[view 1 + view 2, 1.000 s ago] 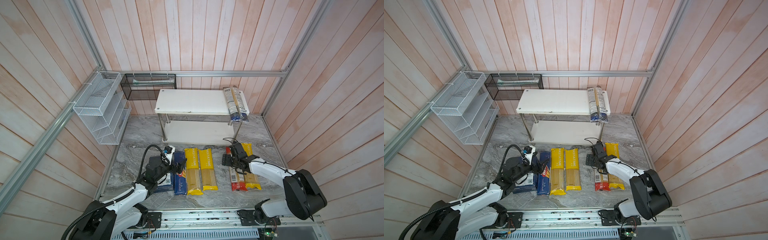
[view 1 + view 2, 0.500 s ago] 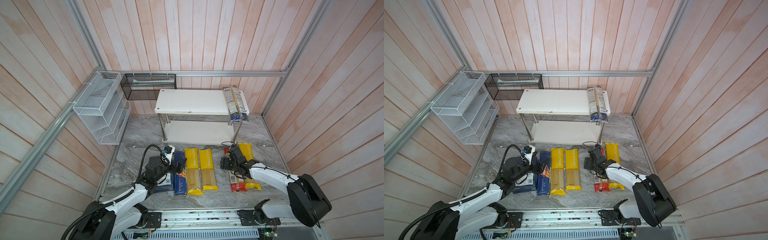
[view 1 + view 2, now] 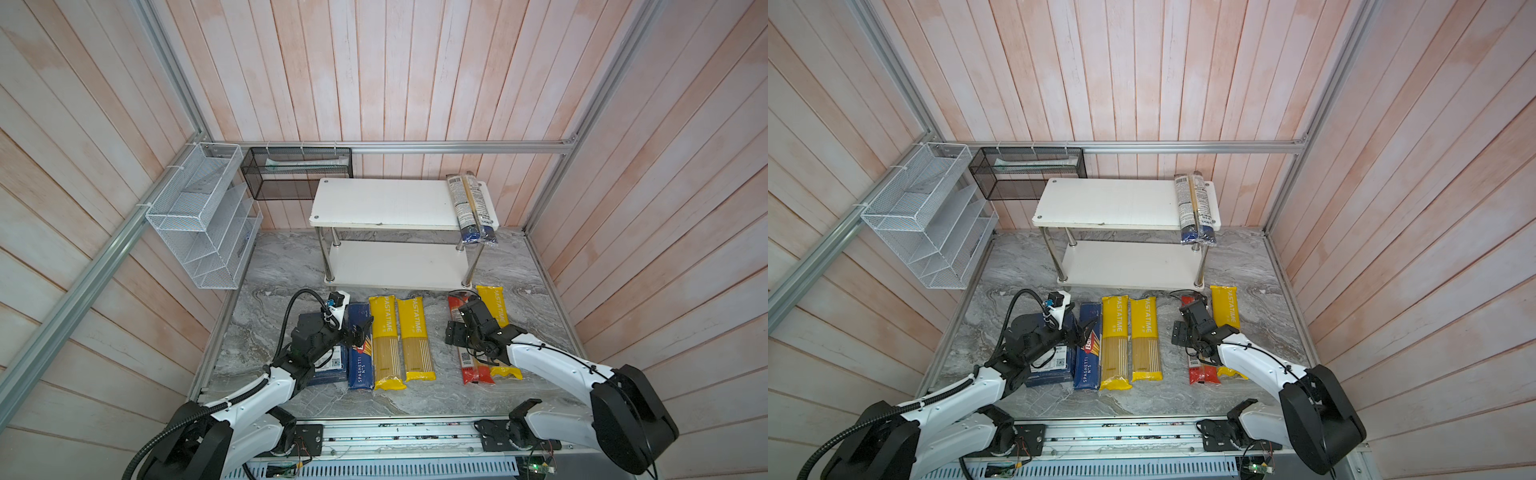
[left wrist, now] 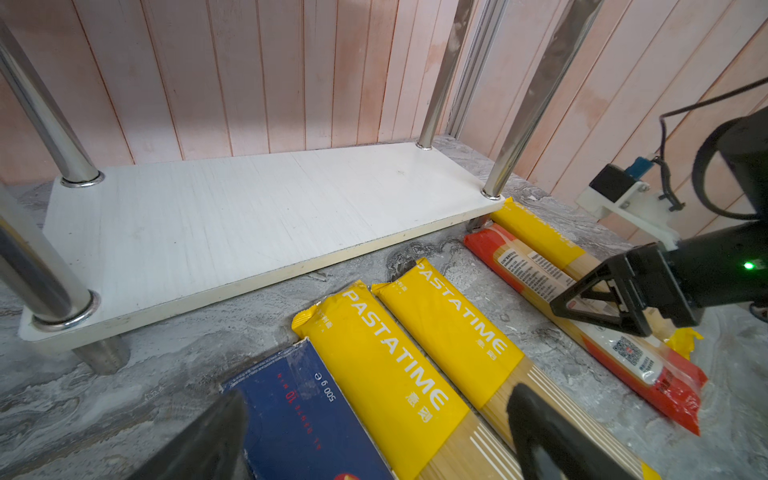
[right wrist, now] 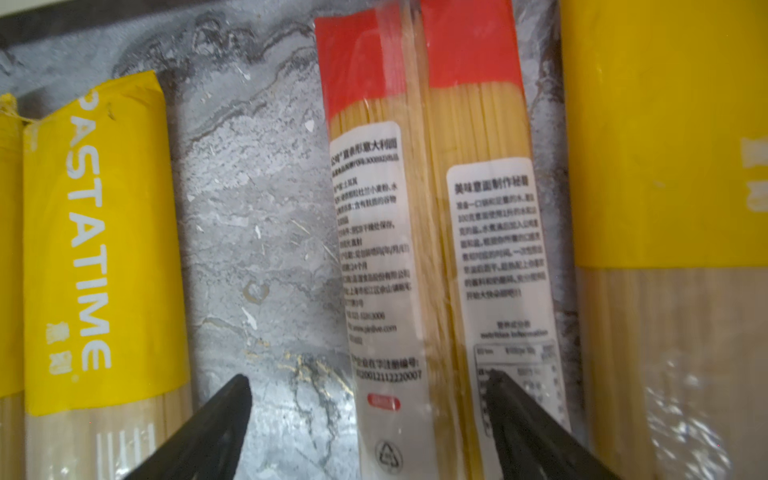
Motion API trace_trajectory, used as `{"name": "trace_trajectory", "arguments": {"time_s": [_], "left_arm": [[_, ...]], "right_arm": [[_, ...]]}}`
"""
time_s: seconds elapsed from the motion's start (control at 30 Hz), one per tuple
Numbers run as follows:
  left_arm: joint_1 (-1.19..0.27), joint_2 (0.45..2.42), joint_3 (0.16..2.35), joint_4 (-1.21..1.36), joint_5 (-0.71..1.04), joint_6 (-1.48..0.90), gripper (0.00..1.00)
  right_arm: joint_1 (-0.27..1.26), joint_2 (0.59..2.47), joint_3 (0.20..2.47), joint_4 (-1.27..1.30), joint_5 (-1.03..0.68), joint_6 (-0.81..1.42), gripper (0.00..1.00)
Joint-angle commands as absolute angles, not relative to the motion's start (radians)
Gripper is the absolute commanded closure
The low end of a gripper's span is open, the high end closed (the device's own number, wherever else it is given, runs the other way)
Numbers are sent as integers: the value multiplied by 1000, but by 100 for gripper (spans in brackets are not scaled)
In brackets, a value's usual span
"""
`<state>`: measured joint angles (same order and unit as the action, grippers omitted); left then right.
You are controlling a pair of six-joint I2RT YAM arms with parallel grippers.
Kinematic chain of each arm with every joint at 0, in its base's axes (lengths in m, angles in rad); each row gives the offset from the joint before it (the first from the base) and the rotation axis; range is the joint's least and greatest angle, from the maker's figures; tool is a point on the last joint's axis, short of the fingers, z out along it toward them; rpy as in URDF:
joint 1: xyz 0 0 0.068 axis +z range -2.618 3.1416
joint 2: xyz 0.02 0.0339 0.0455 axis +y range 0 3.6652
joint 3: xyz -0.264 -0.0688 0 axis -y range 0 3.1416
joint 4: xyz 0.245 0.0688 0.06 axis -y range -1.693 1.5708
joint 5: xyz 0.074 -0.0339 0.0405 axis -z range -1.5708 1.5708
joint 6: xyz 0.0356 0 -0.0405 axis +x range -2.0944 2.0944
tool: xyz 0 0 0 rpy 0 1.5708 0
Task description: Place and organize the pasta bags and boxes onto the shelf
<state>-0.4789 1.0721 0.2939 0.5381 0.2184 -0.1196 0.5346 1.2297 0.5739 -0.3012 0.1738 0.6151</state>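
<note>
- The right gripper (image 5: 370,376) hangs low over the red bag (image 5: 374,208), jaws wide apart with nothing in them; I judge the step in hand to be the pick of this bag
- Whether a finger touches the film I cannot tell
- The red bag lies flat on the table (image 5: 257,249), lengthwise toward the shelf (image 3: 382,203), with a yellow bag (image 3: 492,307) just beside it on the outer side
- The jaws sit off centre: one finger is over bare table and the other over the bag's own label, so the gripper should shift toward the yellow bag until both fingers clear the red bag's edges
- The gap to the yellow bag is narrow, so the outer finger should go down into it without catching that bag's film
- A grip near the middle of the length would likely hold the long bag level, while one near an end may let it droop
- A gentle close suits thin film over brittle strands
- The shelf's top board carries a blue bag (image 3: 471,203) at its right end, overhanging the front; laying the red bag parallel beside it would look orderly
- The left gripper (image 4: 376,395) is wide open and empty above the box (image 4: 299,415), and need not move for this pick
</note>
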Motion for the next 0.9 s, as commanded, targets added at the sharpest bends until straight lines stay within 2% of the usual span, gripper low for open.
{"name": "trace_trajectory", "arguments": {"time_s": [0.0, 0.3, 0.63, 0.87], "left_arm": [[-485, 1073, 302, 550, 200, -110, 0], [-485, 1074, 301, 550, 197, -112, 0], [-485, 1085, 305, 552, 207, -114, 0], [-486, 1059, 295, 554, 198, -114, 0]], "right_arm": [[541, 1177, 580, -383, 201, 634, 11], [539, 1061, 523, -333, 229, 655, 10], [530, 1110, 534, -334, 230, 637, 5], [532, 1228, 620, -406, 225, 621, 2]]}}
